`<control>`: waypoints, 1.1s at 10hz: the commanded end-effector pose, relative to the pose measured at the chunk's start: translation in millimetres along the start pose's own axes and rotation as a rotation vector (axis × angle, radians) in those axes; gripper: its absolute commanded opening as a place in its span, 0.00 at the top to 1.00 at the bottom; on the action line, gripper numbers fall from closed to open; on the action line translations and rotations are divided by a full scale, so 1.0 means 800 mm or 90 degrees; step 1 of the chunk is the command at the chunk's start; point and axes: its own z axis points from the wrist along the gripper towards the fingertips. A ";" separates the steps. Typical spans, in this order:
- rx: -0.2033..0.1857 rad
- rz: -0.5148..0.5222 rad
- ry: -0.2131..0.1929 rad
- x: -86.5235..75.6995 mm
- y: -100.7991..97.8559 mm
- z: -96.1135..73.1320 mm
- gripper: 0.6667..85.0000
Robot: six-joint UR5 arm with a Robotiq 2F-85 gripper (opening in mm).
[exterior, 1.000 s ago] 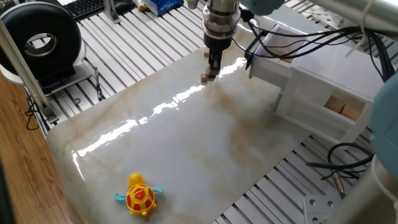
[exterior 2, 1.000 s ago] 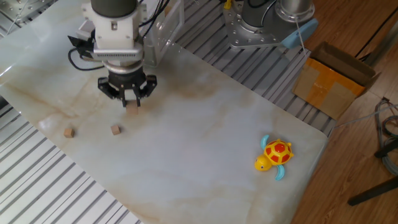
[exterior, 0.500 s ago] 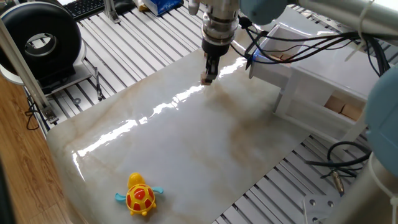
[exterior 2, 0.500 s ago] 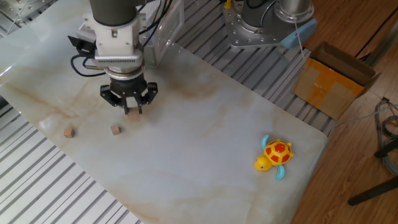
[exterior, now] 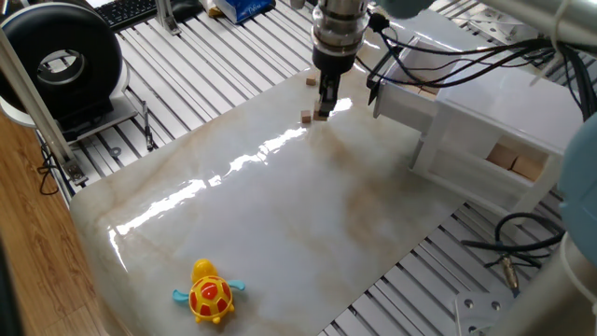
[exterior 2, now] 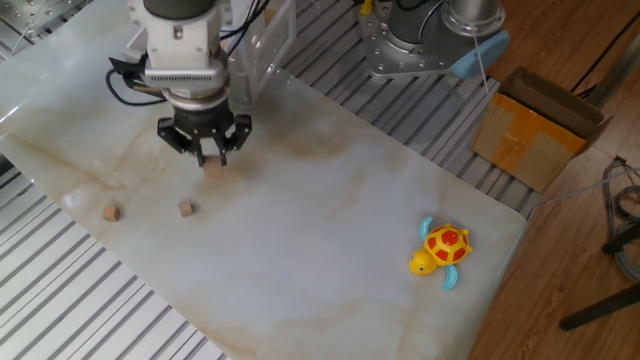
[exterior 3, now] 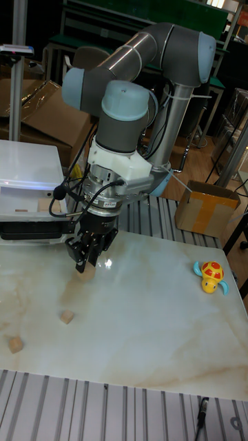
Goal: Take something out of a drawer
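Observation:
My gripper [exterior 2: 210,160] hangs low over the marble tabletop, shut on a small pale tan wooden block [exterior 2: 213,170] that shows between the fingertips. In the tall fixed view the gripper [exterior 3: 85,267] holds the block [exterior 3: 81,270] just in front of the white drawer unit. The top drawer [exterior: 403,105] stands pulled out to the right of the gripper [exterior: 323,112], with a little wood showing inside. Two tinier brown cubes [exterior 2: 185,208] [exterior 2: 110,212] lie on the table close by, apart from the fingers.
A yellow and red toy turtle [exterior 2: 440,250] lies near the far corner of the marble top [exterior: 280,215]. The lower drawer [exterior: 513,161] holds more wooden blocks. A cardboard box [exterior 2: 535,125] stands beside the table. Slatted metal surrounds the marble.
The gripper, still shut on the block, barely moved. The two small cubes and the turtle stayed put.

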 end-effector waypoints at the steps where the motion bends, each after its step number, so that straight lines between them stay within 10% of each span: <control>1: -0.002 0.008 -0.028 -0.019 -0.004 0.033 0.99; 11: 0.036 0.011 -0.029 -0.022 -0.011 0.078 0.99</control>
